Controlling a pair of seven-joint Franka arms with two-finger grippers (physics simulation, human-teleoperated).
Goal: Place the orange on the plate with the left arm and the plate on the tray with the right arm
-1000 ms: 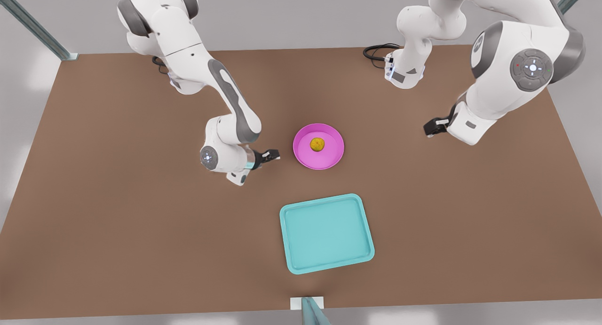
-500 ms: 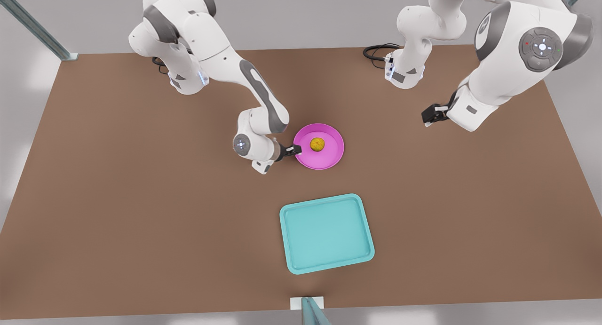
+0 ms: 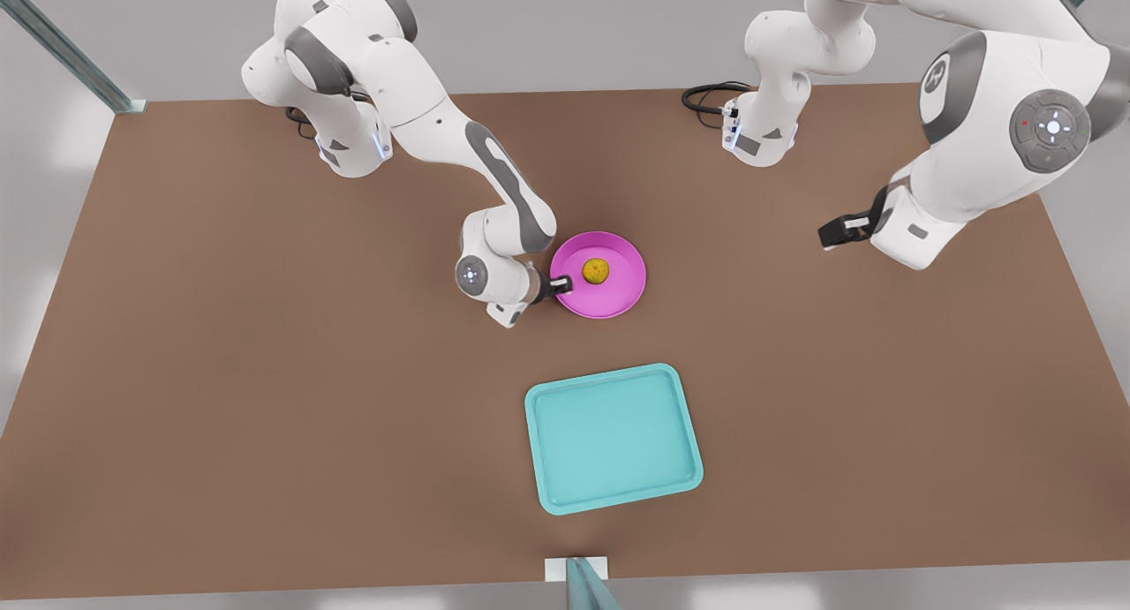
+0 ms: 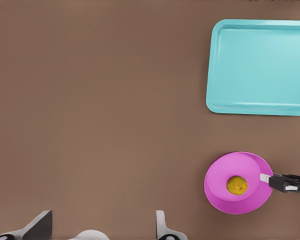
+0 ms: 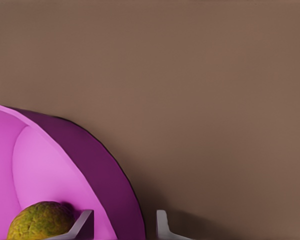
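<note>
Orange (image 3: 596, 271) sits inside the plate (image 3: 618, 299), near its middle, resting on the pink floor of the dish. The plate stands flat on the brown table (image 3: 221, 372), well apart from the tray (image 3: 540, 451), which lies nearer the table's front edge in the front view and holds nothing.

At the plate's rim on the front view's left is the right gripper (image 3: 561, 284). Its wrist view looks along the dish from close up, with one fingertip (image 5: 82, 222) over the inside of the plate just beside the orange (image 5: 40, 220) and the other fingertip (image 5: 162, 225) outside the rim (image 5: 115, 185); the fingers straddle the raised edge with a gap between them, not yet pressed on it.

Over at the front view's right, the left gripper (image 3: 839, 231) hangs above bare table, well away from the dish, and waits. Its wrist view looks down on the tray (image 4: 260, 65), the plate (image 4: 217, 187) with the orange (image 4: 236, 185) in it, and the right gripper (image 4: 277, 181) at the rim. The left gripper's own fingers (image 4: 37, 227) are spread wide and grasp nothing.
</note>
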